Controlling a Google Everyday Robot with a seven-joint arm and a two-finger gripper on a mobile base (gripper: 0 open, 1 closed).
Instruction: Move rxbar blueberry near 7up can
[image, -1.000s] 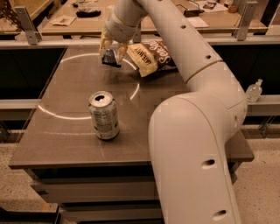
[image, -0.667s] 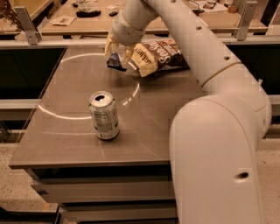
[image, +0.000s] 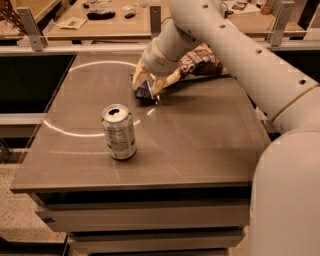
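Grey-brown and smooth, the flat-topped counter (image: 200, 150) fills the middle of my view. My tool (image: 150, 86) sits in the upper centre of the frame. Its two tan fingers (image: 139, 75) are closed on the small flat dark blue snack-bar wrapper (image: 144, 92), which hangs low at the counter surface; I cannot tell whether it touches. Just behind it and to the right lies the crinkled brown-and-tan chip bag (image: 202, 60), partly hidden by the thick white arm (image: 240, 55) that crosses in from the right edge. The upright silvery-white and pale green drink can (image: 119, 132) stands to the lower left of the wrapper, apart from it, with counter surface showing between them.
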